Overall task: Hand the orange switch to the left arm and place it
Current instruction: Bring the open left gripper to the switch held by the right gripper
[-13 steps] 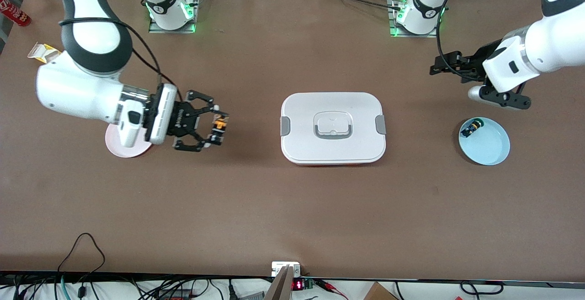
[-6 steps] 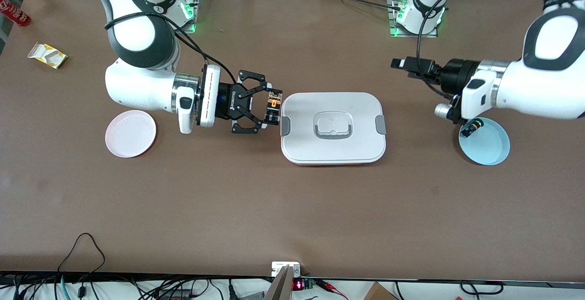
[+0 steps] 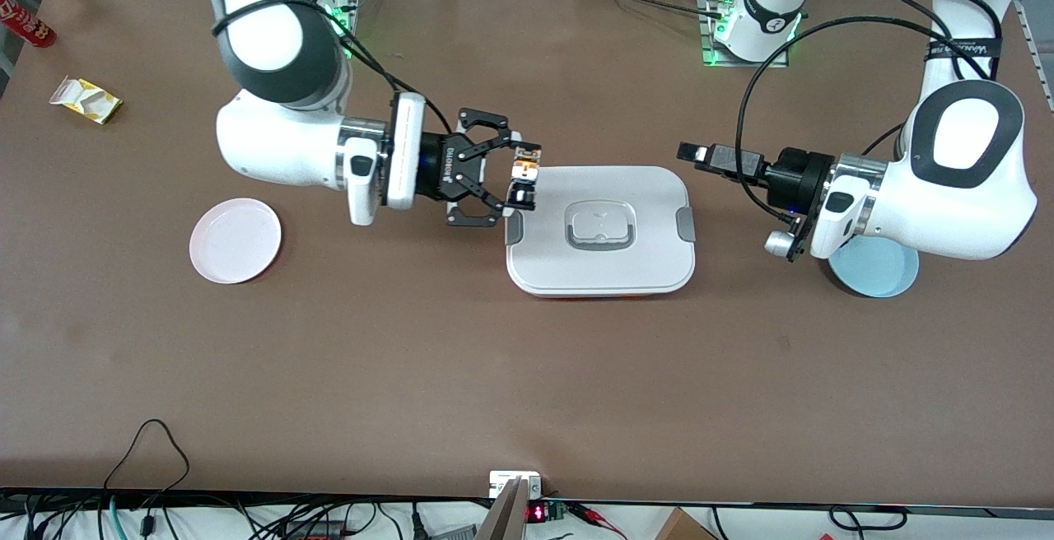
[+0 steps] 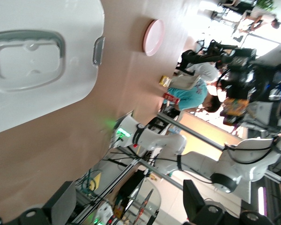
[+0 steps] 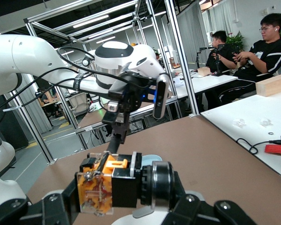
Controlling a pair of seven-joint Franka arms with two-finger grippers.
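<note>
The orange switch (image 3: 522, 172) hangs in the air over the white box (image 3: 601, 276), at the edge toward the right arm's end. My right gripper (image 3: 524, 176) is shut on it. In the right wrist view the switch (image 5: 96, 187) lies sideways between the jaws of the right gripper (image 5: 124, 199), its clear orange end and black barrel both showing. My left gripper (image 3: 692, 153) hovers over the table just off the box's other end and points at the box. In the left wrist view the left gripper (image 4: 129, 206) stands open with nothing between its fingers (image 4: 61, 206), and the box (image 4: 47, 93) lies under it.
A pink plate (image 3: 235, 240) lies toward the right arm's end. A blue plate (image 3: 885, 275) is partly covered by the left arm. A yellow packet (image 3: 85, 100) and a red can (image 3: 25, 19) sit by the table's corner.
The right arm carried the switch from beside the pink plate to over the box's edge. The left arm swung in toward the box and now covers part of the blue plate.
</note>
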